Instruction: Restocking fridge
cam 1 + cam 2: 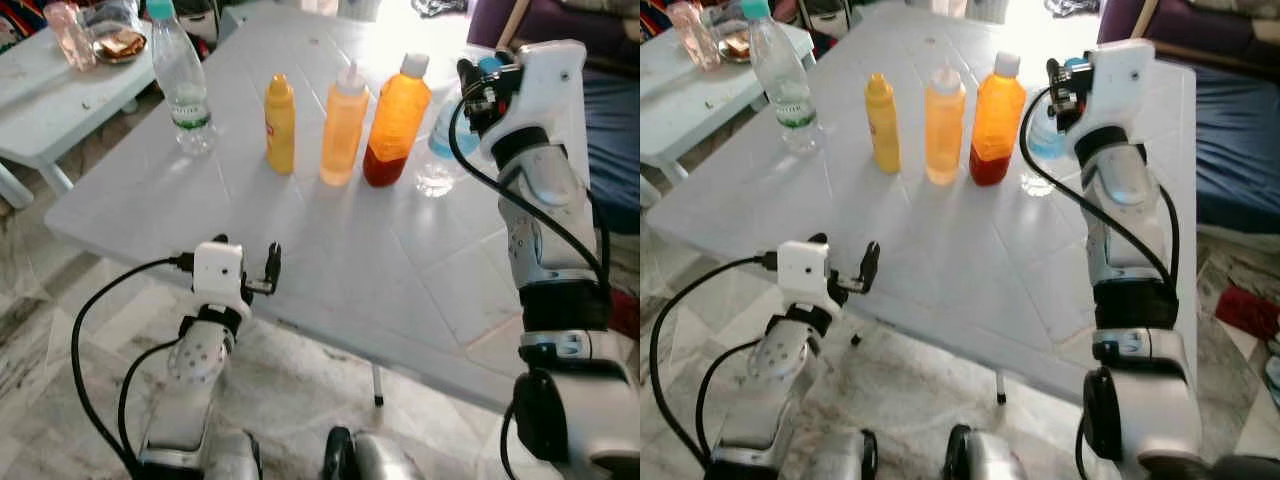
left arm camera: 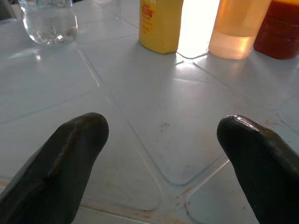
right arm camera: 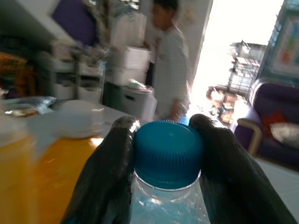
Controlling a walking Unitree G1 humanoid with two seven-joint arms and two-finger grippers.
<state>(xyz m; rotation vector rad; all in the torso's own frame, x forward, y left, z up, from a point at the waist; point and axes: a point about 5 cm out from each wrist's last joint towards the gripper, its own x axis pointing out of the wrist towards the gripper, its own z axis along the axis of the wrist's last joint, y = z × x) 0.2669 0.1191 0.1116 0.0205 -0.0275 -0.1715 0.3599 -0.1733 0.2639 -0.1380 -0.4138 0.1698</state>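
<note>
Left pincer (image 1: 272, 268): nearest to us, it hovers at the near edge of the desk (image 1: 330, 240), its two black fingers (image 2: 70, 158) spread well apart with bare desk between them; we see it touching no bottle.
Right pincer (image 3: 163, 140): raised at the far right of the desk, clamped on the blue cap (image 3: 167, 154) of the small water bottle (image 1: 440, 150); one finger presses each side of the cap.
Small water bottle: it stands upright at the far right end of the row, just right of the red-orange bottle (image 1: 397, 122), its neck caught between the right pincer's fingers.
Row of bottles: from left to right we see a yellow bottle (image 1: 280, 125), a pale orange bottle (image 1: 343, 125) and the red-orange bottle, all upright and near one another, well beyond the left pincer.
Tall water bottle (image 1: 182, 85): upright at the far left of the desk, apart from the row.
Side table (image 1: 50, 95): left of the desk, carrying a pink cup (image 1: 72, 32) and a plate of food (image 1: 120, 45).
Person (image 3: 170, 70): blurred, standing in the room beyond the desk.
</note>
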